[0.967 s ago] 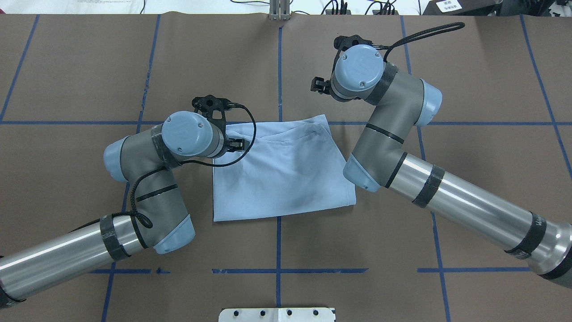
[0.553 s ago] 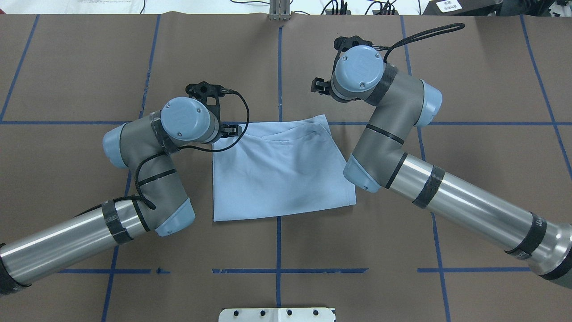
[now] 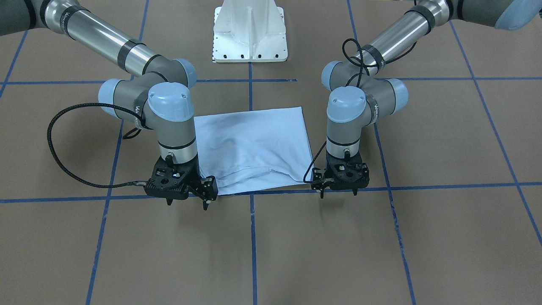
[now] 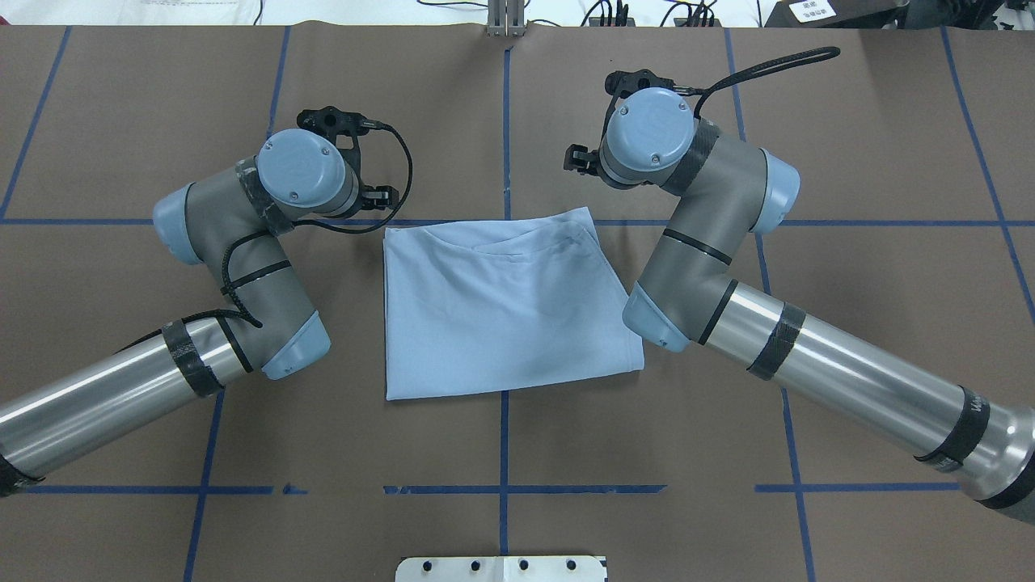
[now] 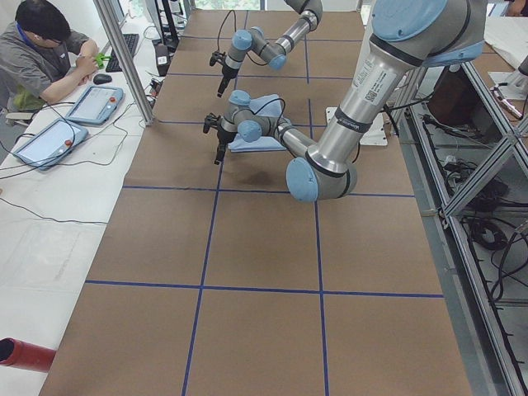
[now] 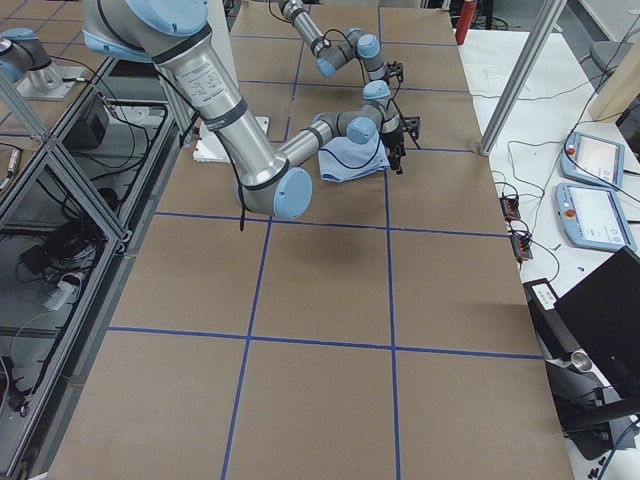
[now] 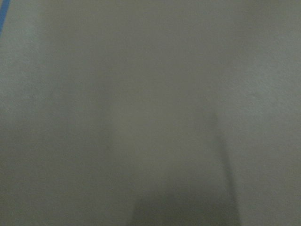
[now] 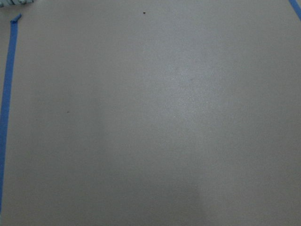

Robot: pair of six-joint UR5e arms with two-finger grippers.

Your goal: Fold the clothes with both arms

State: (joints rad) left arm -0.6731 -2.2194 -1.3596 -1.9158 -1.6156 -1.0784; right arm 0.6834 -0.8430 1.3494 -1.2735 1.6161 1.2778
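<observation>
The light blue clothes [image 4: 505, 307] lie folded into a flat rectangle at the table's centre, neckline at the far edge; they also show in the front view [image 3: 250, 144]. My left gripper [image 4: 386, 195] hovers just off the far left corner, apart from the cloth, open and holding nothing; the front view [image 3: 320, 186] has it on the right. Beyond the far right corner my right gripper [image 4: 572, 156] hangs over bare table, open and empty, on the front view's left [image 3: 206, 192]. Both wrist views show only brown table surface.
Blue tape lines [image 4: 503, 488] grid the brown table. The white pedestal base [image 3: 250, 38] stands at the robot's edge. In the exterior left view a person [image 5: 41, 49] sits at a side bench with tablets [image 5: 95, 103]; a red cylinder [image 5: 21, 353] lies near that view's corner.
My left arm has drawn back from over the clothes' far left corner, moving left and farther away. The cloth corner now lies fully uncovered. The right arm has barely moved.
</observation>
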